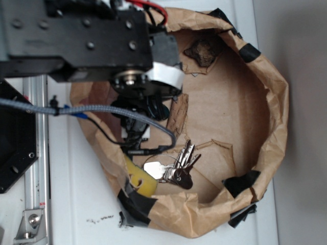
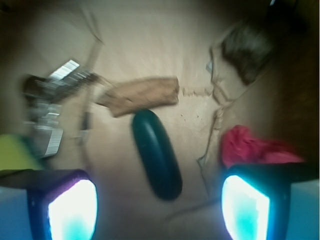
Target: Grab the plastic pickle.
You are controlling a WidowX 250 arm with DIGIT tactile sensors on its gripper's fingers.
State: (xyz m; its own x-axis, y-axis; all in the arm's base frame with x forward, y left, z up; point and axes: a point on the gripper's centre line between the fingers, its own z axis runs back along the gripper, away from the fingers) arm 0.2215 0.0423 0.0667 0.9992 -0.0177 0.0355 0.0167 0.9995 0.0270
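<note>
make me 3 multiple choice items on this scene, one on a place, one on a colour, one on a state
1. In the wrist view, where does the pickle lie?
A. between the two fingers, further into the bin
B. on top of the keys
C. outside the paper bin

2. What colour is the crumpled cloth right of the pickle?
A. white
B. red
C. blue

3. How does the gripper stand?
A. shut on the pickle
B. shut on the keys
C. open, holding nothing

Answers:
1. A, since the pickle sits in the gap between the fingers, just below the brown strip, with the keys off to the left.
2. B, since the cloth shows red against the brown paper.
3. C, since the lit fingers stand wide apart at the frame's lower corners with nothing between them.
</note>
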